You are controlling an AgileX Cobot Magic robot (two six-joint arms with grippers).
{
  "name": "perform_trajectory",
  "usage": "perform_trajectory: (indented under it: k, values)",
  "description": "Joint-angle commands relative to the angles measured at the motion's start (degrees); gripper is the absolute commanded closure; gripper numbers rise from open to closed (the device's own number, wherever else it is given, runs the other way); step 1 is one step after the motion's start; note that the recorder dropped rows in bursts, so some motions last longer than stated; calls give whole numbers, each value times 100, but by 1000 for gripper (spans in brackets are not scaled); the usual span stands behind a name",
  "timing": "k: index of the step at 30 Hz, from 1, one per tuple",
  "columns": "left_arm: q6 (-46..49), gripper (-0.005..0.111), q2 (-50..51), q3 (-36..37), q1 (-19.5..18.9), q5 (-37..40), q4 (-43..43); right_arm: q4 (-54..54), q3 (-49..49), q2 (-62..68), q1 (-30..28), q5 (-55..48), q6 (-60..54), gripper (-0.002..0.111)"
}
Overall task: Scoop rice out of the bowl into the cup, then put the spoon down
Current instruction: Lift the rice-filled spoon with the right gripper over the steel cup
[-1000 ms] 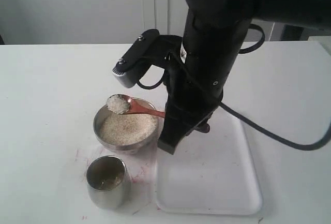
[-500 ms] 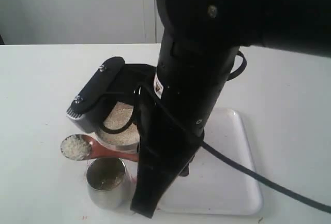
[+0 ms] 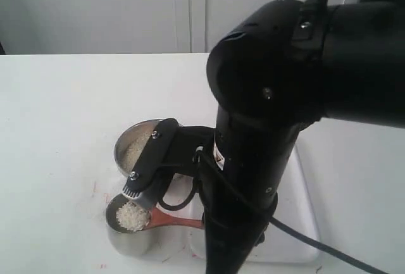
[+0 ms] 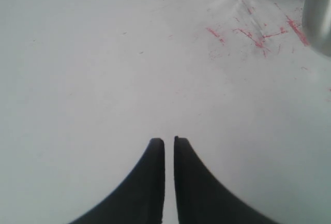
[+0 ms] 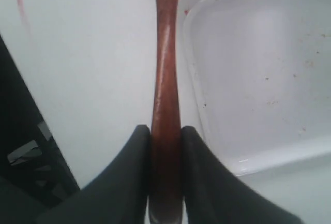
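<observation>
Between the closed jaws of the right gripper sits the spoon. Its slim, glossy reddish-brown wooden handle is pinched on both sides and runs straight out past the fingertips. Nearest in the exterior view, the spoon's oval end hangs directly over the mouth of the cup and carries a small clump of rice, white and granular. Whether grains are falling cannot be told. The cup is a small cylinder of shiny steel standing upright on the white table, with faint red smears on the surface around it. Just beyond it stands the bowl, wider, round and shallow, also polished steel. A pale heap of rice lies inside, partly hidden by the black camera mount on the right arm. Beside both, under the arm, lies a flat white tray with rounded corners and a raised rim, flecked with a few specks. The left gripper hovers over bare table, its smooth black jaws drawn together to a hairline slit with nothing between them.
</observation>
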State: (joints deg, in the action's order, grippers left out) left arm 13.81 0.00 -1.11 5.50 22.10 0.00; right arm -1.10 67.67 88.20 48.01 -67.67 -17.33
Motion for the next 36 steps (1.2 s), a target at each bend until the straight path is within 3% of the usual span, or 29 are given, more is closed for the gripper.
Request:
perform_trajectory:
  k: [1, 36]
  values:
    - [-33, 92, 0, 52, 42, 279, -32, -399, -40, -65, 6, 269, -39, 108]
    - [-33, 92, 0, 52, 42, 279, -32, -1551, -40, 231, 177, 752, -200, 108]
